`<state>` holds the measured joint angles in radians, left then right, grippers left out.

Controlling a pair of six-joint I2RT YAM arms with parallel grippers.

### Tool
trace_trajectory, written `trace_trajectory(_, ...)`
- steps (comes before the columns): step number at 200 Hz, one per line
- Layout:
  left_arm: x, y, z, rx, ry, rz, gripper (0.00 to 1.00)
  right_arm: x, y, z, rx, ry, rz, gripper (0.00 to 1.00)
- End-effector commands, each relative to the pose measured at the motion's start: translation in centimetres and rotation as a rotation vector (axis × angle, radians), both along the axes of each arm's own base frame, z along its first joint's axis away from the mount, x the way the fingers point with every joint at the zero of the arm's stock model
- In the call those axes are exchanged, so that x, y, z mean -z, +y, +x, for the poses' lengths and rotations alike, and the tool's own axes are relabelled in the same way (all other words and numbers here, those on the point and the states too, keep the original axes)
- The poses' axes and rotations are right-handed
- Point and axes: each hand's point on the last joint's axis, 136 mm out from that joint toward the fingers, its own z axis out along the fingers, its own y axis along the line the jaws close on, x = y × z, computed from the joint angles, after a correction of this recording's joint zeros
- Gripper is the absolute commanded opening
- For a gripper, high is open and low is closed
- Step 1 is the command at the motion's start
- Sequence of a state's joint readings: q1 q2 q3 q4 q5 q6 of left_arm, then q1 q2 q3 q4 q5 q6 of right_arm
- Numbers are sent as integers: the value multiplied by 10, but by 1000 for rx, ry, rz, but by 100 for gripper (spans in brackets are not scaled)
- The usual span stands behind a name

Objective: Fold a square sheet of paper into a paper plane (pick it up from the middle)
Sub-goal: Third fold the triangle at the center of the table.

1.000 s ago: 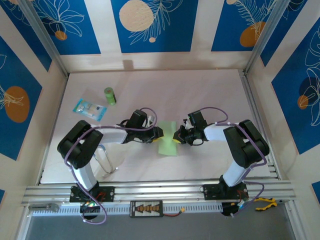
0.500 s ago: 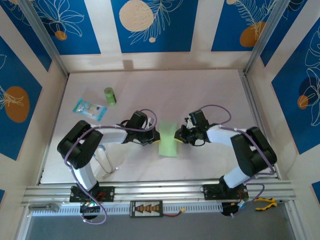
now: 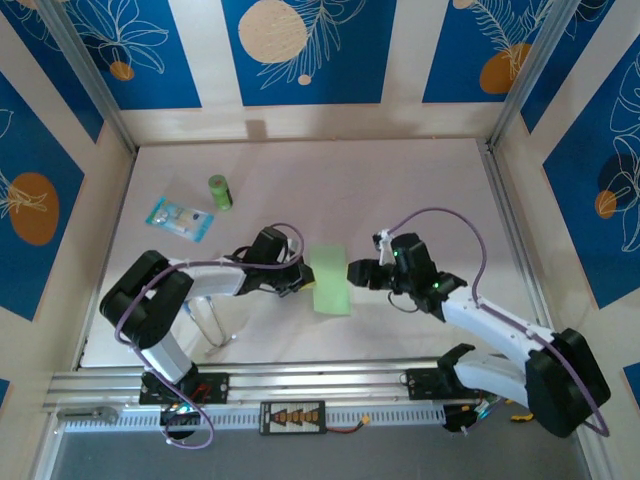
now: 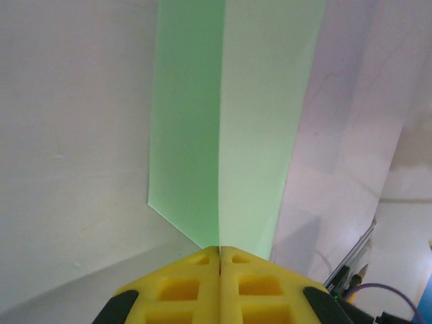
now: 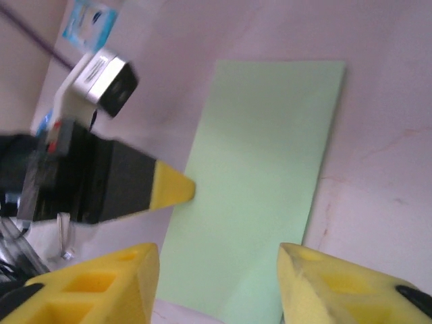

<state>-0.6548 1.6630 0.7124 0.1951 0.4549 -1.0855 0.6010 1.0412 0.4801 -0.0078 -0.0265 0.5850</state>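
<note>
My left gripper (image 3: 302,280), reaching in from nine o'clock, pinches the paper (image 3: 331,282). My right gripper (image 3: 354,272) hovers at three o'clock, spread.

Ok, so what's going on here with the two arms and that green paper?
Two robot arms are partway through folding a pale-green sheet of paper into a plane. It lies on the table as a narrow rectangle, apparently folded in half. The left arm has its jaws shut, tip against the paper's left edge; whether they pinch it is unclear. The right arm has its jaws open by the right edge, holding nothing. No pointed nose yet.
</note>
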Motion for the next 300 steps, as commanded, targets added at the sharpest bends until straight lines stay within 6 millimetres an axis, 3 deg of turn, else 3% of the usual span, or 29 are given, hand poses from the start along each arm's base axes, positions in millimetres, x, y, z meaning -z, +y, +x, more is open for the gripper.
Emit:
trace_trajectory(1,-8,2,5,-72,4,-28,0,-1,5,-9,-107,-274,-150,65)
trace_trajectory(24,-13,1,6,-82,6,-47,0,-6,22,-32,-252,-464,-199,68)
trace_trajectory(59,-16,-3,7,-125,47,-98,0,3,45,-55,-431,-569,-303,62)
trace_trajectory(83,-19,-4,8,-135,60,-112,0,10,57,-60,-486,-650,-370,58)
trace_trajectory(198,-19,-4,7,-131,65,-110,0,39,82,-36,-443,-720,-548,53)
trace_trajectory(267,-18,-5,7,-123,64,-105,0,50,82,-33,-434,-727,-611,41)
trace_trajectory(300,-20,-5,9,-124,56,-107,0,56,76,-32,-422,-705,-646,29)
